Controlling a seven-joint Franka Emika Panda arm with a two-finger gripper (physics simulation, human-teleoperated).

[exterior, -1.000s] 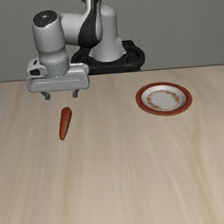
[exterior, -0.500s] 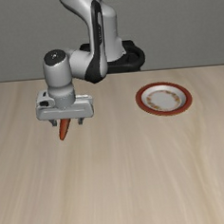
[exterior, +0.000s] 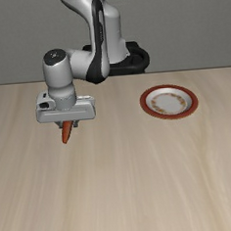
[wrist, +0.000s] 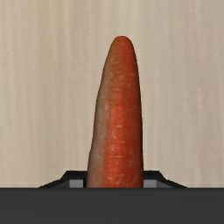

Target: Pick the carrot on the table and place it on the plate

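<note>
**Gripper down on the carrot**

The gripper [exterior: 67, 126] is low over the table [exterior: 143, 189], closed around the carrot [exterior: 67, 138], one finger pressed to each side. In the wrist view the carrot [wrist: 118, 114] runs straight out from between them, lying flat on the wood. It's near the far edge, toward the exterior view's left. The plate [exterior: 169, 101] sits well apart, toward the exterior view's right, with table top between them.

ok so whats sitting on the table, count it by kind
carrot: 1
plate: 1
total: 2
</note>
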